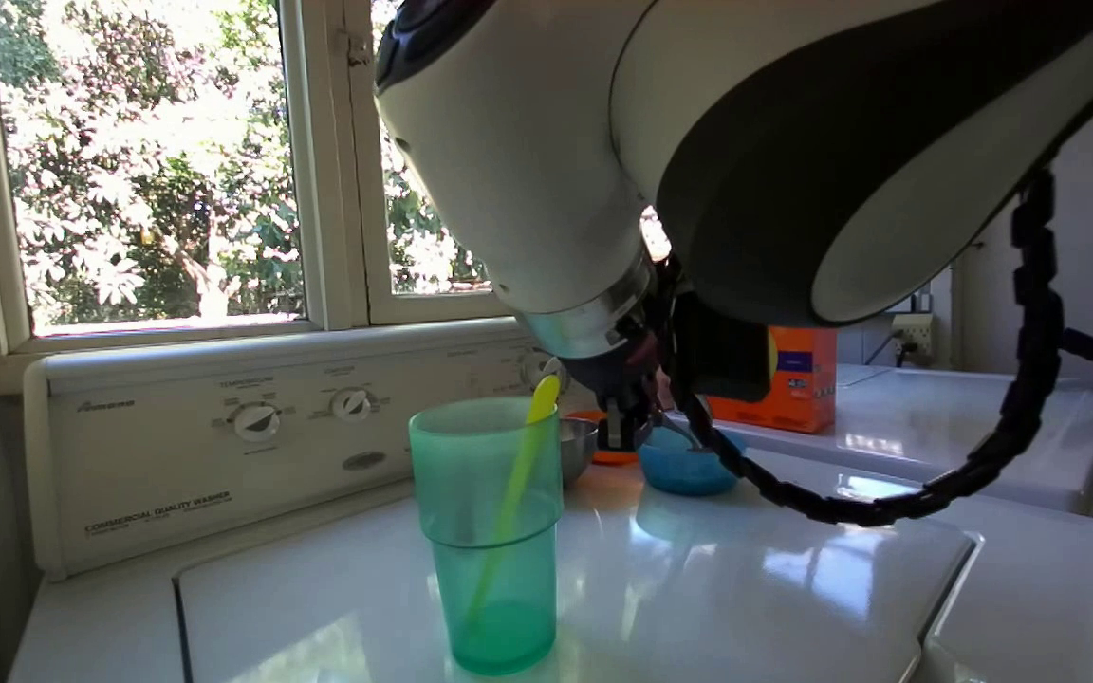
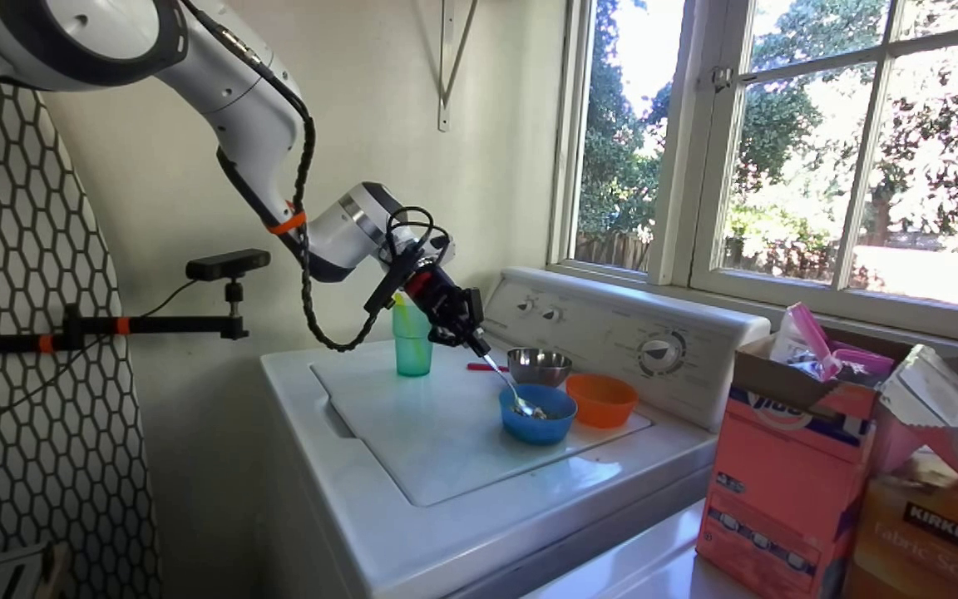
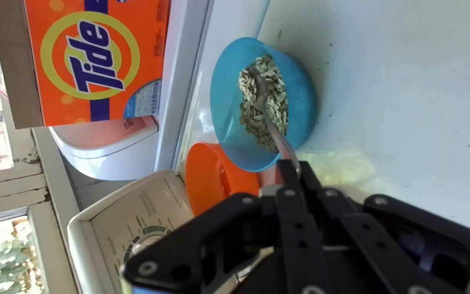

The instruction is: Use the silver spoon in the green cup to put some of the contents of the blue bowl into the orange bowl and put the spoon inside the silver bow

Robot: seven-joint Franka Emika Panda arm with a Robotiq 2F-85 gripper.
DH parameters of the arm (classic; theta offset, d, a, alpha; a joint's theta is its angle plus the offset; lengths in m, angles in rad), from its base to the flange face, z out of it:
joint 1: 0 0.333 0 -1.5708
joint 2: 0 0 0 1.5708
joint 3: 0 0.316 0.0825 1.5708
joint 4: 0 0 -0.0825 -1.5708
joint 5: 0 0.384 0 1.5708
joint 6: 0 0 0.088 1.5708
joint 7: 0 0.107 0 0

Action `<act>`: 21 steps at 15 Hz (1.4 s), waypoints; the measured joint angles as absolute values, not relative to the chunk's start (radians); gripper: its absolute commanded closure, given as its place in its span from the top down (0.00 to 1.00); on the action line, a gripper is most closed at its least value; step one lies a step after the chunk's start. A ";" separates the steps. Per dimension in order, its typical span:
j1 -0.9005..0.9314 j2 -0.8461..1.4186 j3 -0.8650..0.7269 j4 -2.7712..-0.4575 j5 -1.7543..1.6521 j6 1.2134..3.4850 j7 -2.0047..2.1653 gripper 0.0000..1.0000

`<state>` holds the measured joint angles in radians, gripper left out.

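Washer (image 2: 346, 491) stands under the window (image 2: 803, 183). Arm (image 2: 254, 125) reaches over it, wrist tipped down. Tide box (image 3: 96, 61) on the next white top (image 2: 637, 566), Kirkland box (image 2: 928, 541) beside it. Gripper (image 3: 296, 168) is closed on the spoon (image 3: 270, 123), by the handle. Green cup (image 1: 471, 522) upright on the lid (image 2: 412, 449), at the end away from the Tide box, a yellow-green utensil (image 1: 544, 394) leaning in it. Blue bowl (image 2: 537, 428) upright on the lid, part-filled with flat pale flakes (image 3: 276, 96). Orange bowl (image 2: 604, 409) just beside it; can't tell from where I stand if they touch. Silver bowl (image 2: 539, 370) near both, on the control panel (image 2: 604, 329) side. Spoon slants from the gripper over the blue bowl's rim, head down at the flakes; can't tell how much it's carrying, if anything. Something red (image 2: 481, 366) lies by the silver bowl, too small to name. A few dark specks (image 3: 331, 45) on the lid near the blue bowl.
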<state>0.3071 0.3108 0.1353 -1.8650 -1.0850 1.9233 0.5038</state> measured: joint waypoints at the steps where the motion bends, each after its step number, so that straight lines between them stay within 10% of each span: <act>1: 0.309 0.311 0.138 -1.864 -1.092 1.911 0.516 0.01; 21: 0.316 0.310 0.156 -1.803 -1.175 1.862 0.525 0.01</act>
<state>0.3162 0.3102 0.1562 -1.8027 -1.1745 1.8616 0.5251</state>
